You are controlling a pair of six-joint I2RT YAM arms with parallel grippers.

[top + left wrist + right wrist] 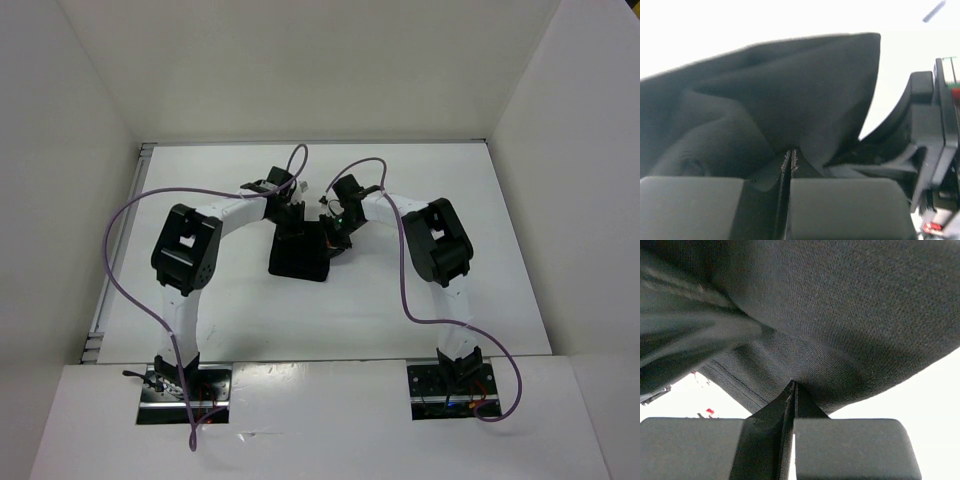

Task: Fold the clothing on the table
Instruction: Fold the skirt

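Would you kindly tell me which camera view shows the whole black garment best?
The top external view: only there does the clothing show nearly whole, a compact dark shape against the table. The left wrist view shows just bunched folds up close; the right wrist view, weave and a stitched hem.

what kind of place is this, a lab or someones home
Most likely a robot lab test cell: a white table boxed in by white walls, left arm and right arm bolted at its near edge, loose purple cables, one black garment.
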